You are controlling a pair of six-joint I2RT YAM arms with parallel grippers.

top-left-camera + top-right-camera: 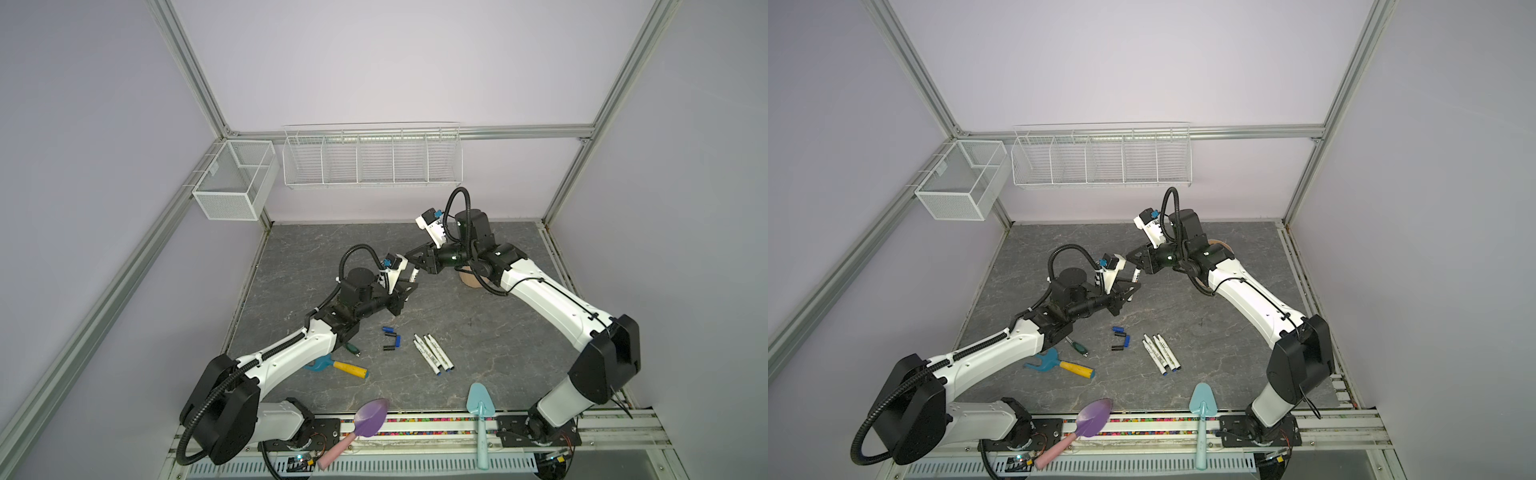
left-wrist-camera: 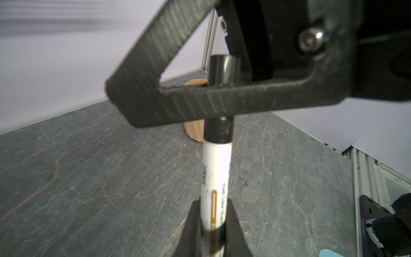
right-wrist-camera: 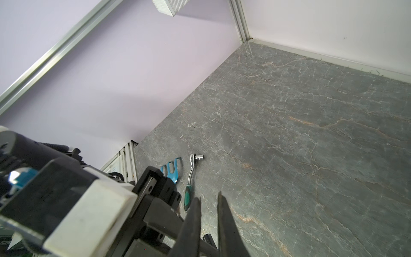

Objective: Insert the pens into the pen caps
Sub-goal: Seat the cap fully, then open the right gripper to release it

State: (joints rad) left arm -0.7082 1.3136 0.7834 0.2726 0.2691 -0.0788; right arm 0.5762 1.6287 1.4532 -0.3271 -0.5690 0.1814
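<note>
We see the left gripper [image 1: 406,289] clamped on a smooth white pen [image 2: 216,169]. It is held in the air above the table's middle, its long axis running 7 to 1 o'clock in both top views, tip end toward 1. The right gripper [image 1: 419,262] pinches a glossy black cap [image 2: 224,66] over that tip (how deeply seated, we cannot tell). Four more pens [image 1: 434,353] lie side by side on the grey veined table [image 1: 498,353], running 11 to 5. Blue and black loose caps [image 1: 397,340] lie at their 9 o'clock. A wire rack [image 1: 372,160] and a mesh basket [image 1: 232,183] hang on the walls.
</note>
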